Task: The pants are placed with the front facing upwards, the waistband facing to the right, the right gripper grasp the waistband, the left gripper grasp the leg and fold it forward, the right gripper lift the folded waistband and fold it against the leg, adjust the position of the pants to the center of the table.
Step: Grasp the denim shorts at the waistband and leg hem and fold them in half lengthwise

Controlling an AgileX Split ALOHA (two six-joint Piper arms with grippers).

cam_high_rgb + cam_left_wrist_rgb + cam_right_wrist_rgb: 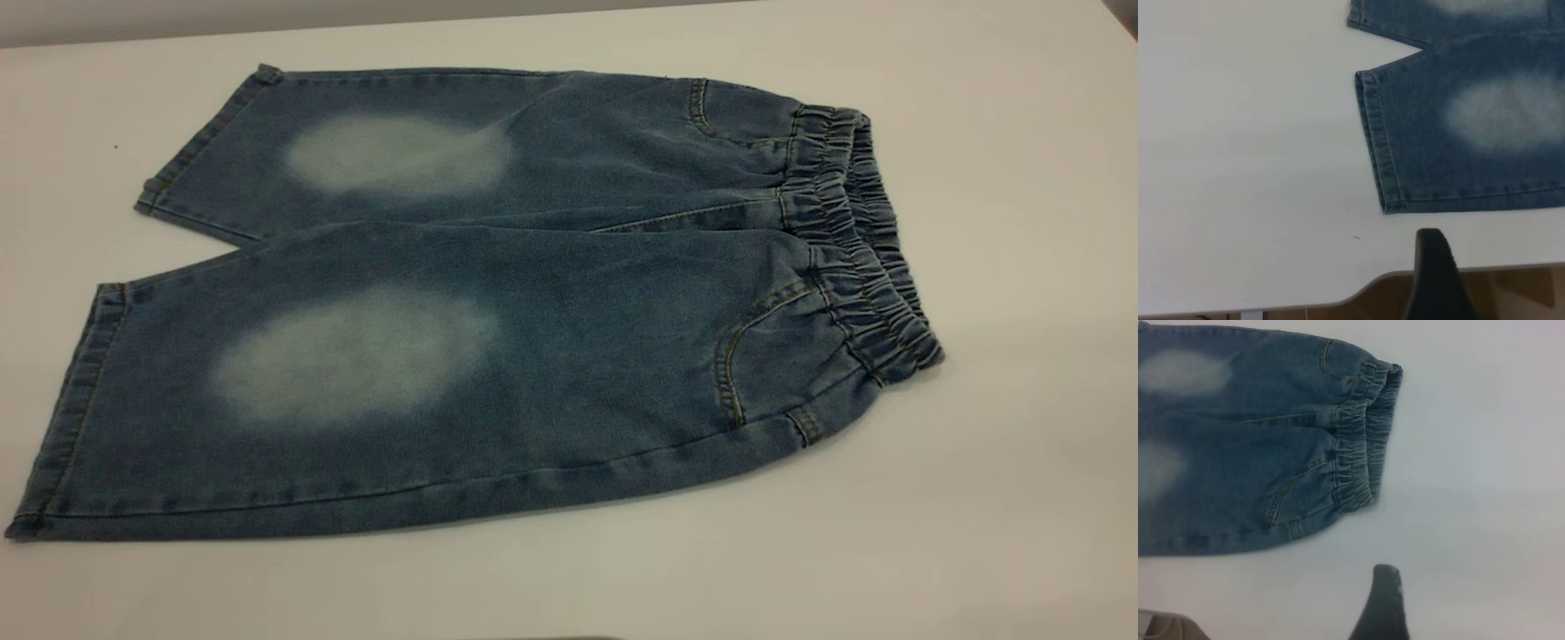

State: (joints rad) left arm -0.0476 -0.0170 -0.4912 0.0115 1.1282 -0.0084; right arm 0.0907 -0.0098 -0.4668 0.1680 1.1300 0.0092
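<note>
The pants (498,302) lie flat and unfolded on the table (1022,222), front up, with a pale faded oval on each leg. The waistband (853,240) points right and the leg hems (76,400) point left. Neither gripper shows in the exterior view. In the left wrist view my left gripper (1435,267) hangs over the table's near edge, a short way off the nearer leg's hem (1375,143) and not touching it. My right gripper (1386,600) hovers over bare table, apart from the waistband (1358,447).
White tabletop surrounds the pants on all sides. The table's front edge and rounded corner (1358,293) show in the left wrist view, with brown floor beyond them. Another table corner (1165,623) shows in the right wrist view.
</note>
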